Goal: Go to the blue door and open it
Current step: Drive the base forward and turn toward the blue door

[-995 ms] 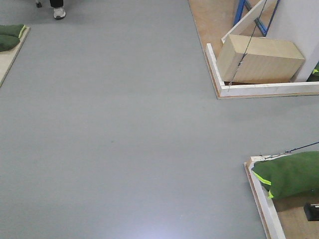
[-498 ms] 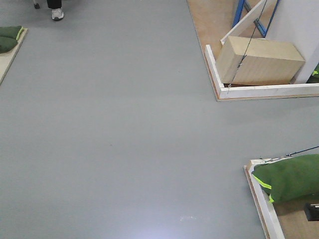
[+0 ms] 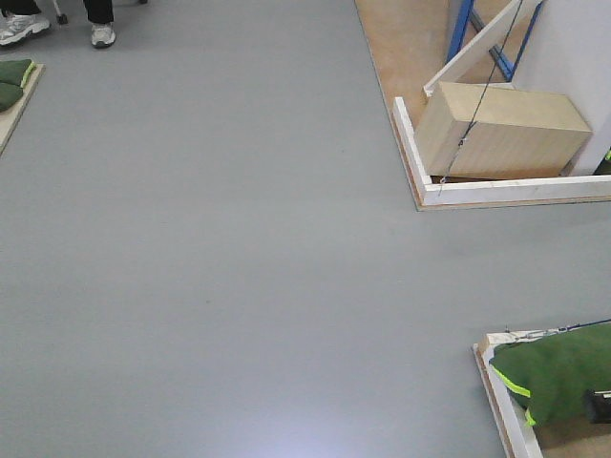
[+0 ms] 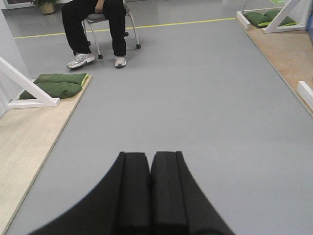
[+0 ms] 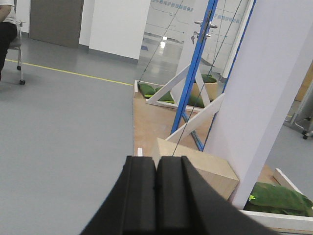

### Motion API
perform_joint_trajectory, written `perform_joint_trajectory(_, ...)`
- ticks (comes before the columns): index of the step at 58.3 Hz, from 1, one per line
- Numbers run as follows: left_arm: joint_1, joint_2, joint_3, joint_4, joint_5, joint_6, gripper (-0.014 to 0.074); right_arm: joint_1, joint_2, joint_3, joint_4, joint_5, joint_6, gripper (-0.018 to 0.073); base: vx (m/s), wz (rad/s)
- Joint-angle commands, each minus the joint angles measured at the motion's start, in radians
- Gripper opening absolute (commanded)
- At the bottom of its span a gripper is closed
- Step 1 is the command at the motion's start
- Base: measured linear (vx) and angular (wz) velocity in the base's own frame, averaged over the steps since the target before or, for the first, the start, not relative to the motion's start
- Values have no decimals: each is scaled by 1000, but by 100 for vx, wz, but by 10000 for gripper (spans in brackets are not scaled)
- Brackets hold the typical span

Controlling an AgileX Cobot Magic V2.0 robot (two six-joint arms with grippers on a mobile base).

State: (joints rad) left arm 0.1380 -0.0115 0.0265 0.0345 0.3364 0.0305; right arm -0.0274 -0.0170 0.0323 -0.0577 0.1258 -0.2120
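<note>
The blue door (image 5: 194,73) shows only in the right wrist view, nearly edge-on as a narrow bright-blue strip. Its silver lever handle (image 5: 205,23) sticks out near the top, with the lock (image 5: 196,35) just below it. The door stands far ahead, beyond a pale wooden box (image 5: 205,169). My right gripper (image 5: 156,161) is shut and empty, pointing toward the box and door. My left gripper (image 4: 150,156) is also shut and empty, above bare grey floor. In the front view only blue bars (image 3: 465,24) show at the top right.
The wooden box (image 3: 501,134) leans inside a white-edged wooden platform (image 3: 516,191) beside a white wall panel (image 5: 249,98) with diagonal braces. A green bag (image 3: 554,377) lies on another platform at the lower right. A seated person (image 4: 95,29) and green bags (image 4: 58,84) are left.
The whole scene has slid down in the front view: box, platform and green bag sit lower, and a second shoe has come into view at the top left. Both grippers stay shut.
</note>
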Motion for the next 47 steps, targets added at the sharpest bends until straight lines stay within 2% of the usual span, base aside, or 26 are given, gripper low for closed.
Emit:
perform_joint_trajectory(1,-6,-20,4,-5,-86,-2,70,-6,-13,17,-8,-83,-7,2,20,-1)
perform_joint_trajectory(47,-6,-19,4,-5,-86,-2,70,-9,-14,17,-8,-83,-7,2,32,-17)
